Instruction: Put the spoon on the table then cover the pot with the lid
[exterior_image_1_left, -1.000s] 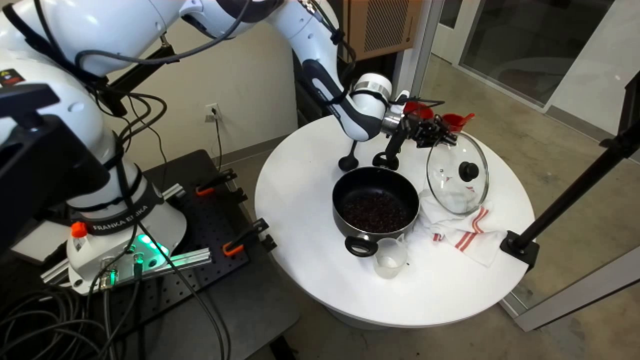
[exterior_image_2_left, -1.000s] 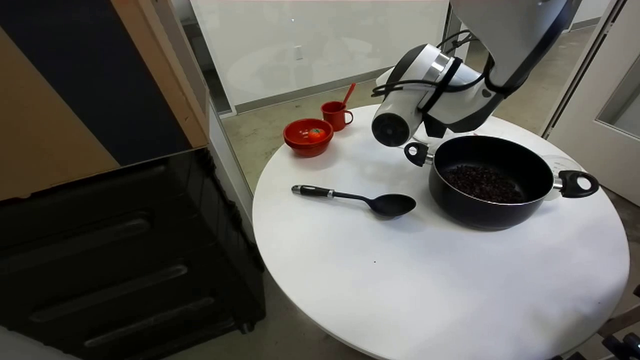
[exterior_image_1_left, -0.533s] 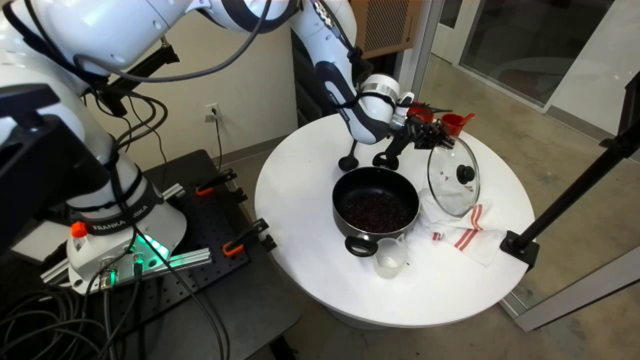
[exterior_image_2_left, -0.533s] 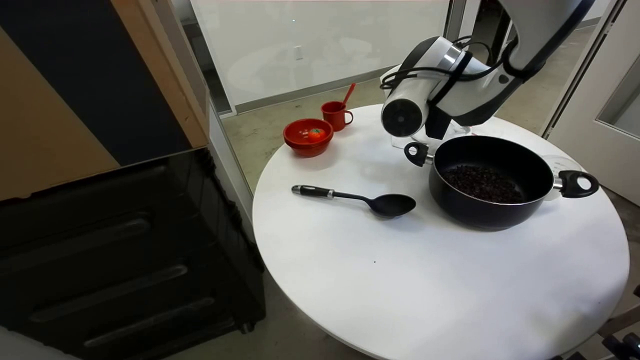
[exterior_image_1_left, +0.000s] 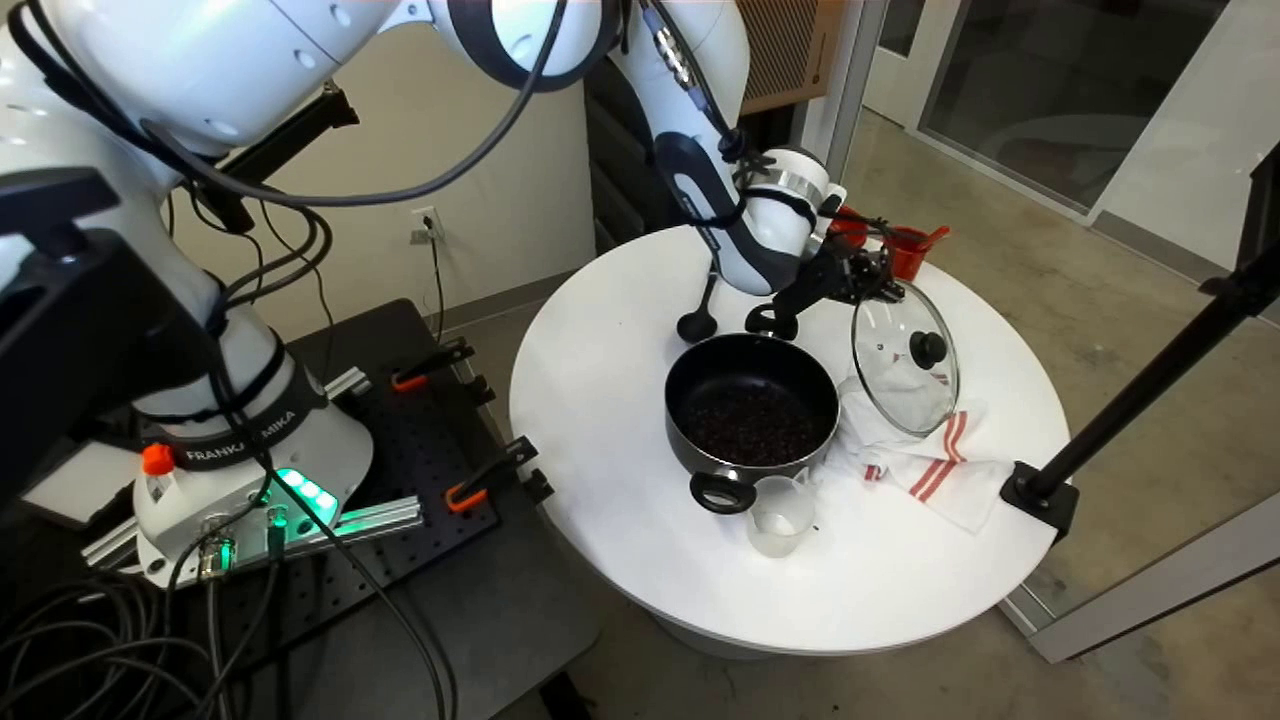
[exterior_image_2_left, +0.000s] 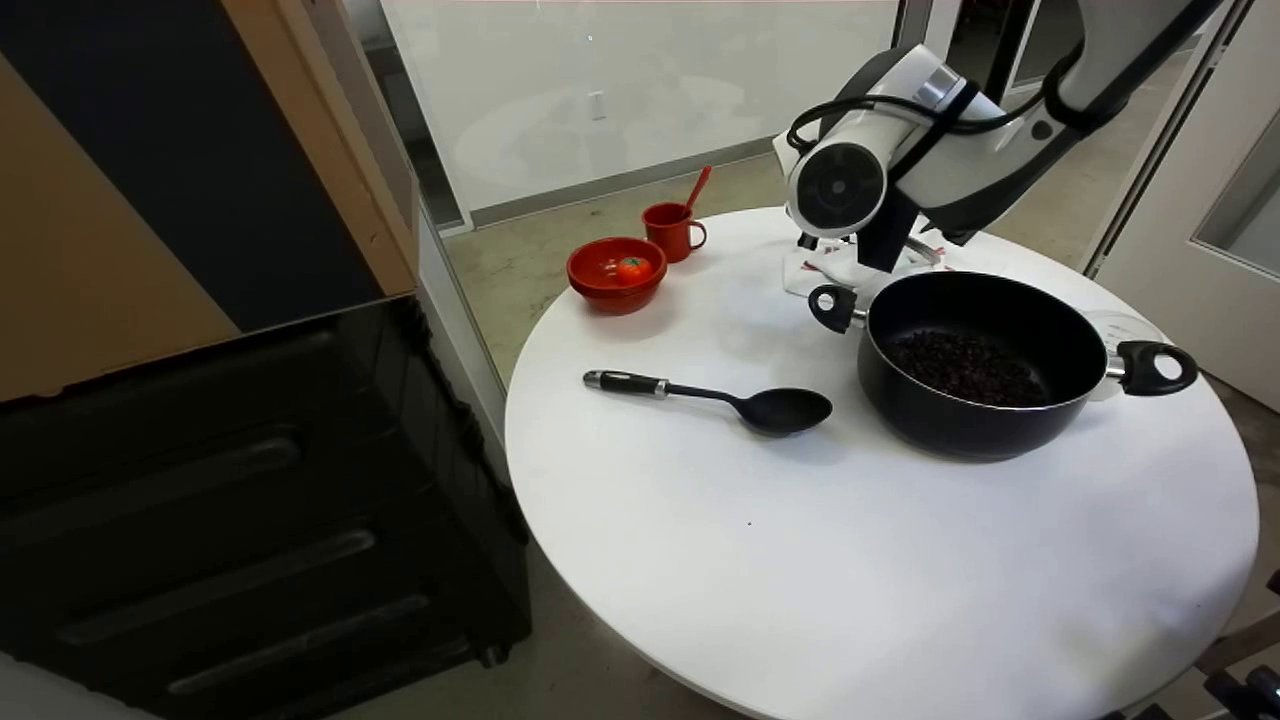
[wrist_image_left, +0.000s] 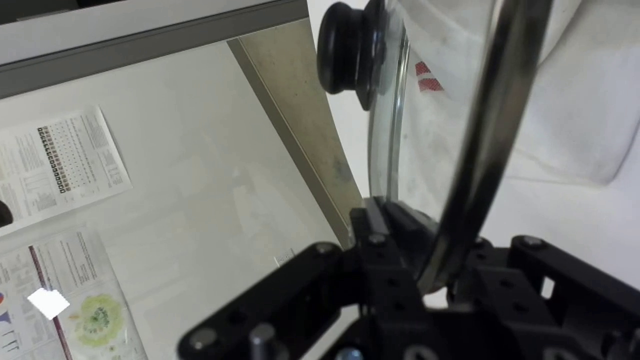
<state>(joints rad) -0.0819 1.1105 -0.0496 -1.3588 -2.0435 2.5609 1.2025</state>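
Glass and tilted, the lid (exterior_image_1_left: 905, 357) hangs clamped in the end effector (wrist_image_left: 436, 256), perhaps touching the striped towel (exterior_image_1_left: 930, 466) below; a cup (exterior_image_1_left: 779, 525) stands just beside the pot (exterior_image_2_left: 935, 420).

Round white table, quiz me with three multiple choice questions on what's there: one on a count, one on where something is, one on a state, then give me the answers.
1. How many handles does the pot show?
A one
B two
C four

2. Where is the black spoon?
A on the table
B inside the pot
C on the towel

3. How is the lid?
A covering the pot
B flat on the table
C tilted, held by the gripper

Answers:
1 B: both exterior views show one at each side.
2 A: an exterior view shows it lying there, beside the pot.
3 C: it slants in an exterior view, its rim between the fingers in the wrist view.
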